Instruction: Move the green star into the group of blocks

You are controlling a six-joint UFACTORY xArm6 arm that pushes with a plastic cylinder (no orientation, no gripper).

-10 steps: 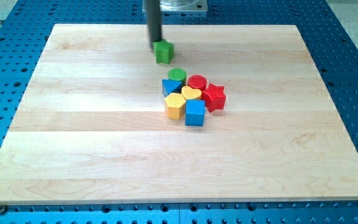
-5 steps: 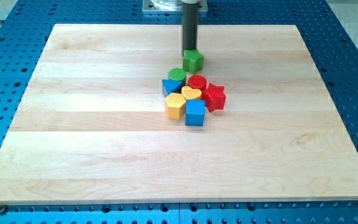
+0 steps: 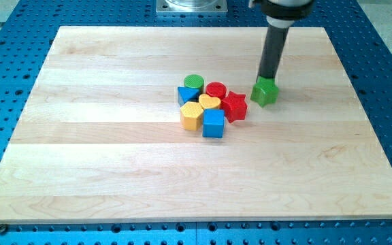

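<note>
Green star (image 3: 265, 92) sits right of the block cluster, just beside the red star (image 3: 235, 106) but apart. My tip (image 3: 268, 78) touches its far edge; end effector is a plain rod, nothing to open or close. Cluster: green cylinder (image 3: 194, 82), red cylinder (image 3: 216, 89), blue triangle (image 3: 187, 94), yellow heart (image 3: 209, 102), yellow hexagon (image 3: 192, 116), blue cube (image 3: 214, 124), on the wooden surface (image 3: 101, 156).

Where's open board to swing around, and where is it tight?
Open: everything left of the blue triangle and below the blue cube. Tight: the cluster, and the small gap between the red star and the green star, with my tip right behind it.
</note>
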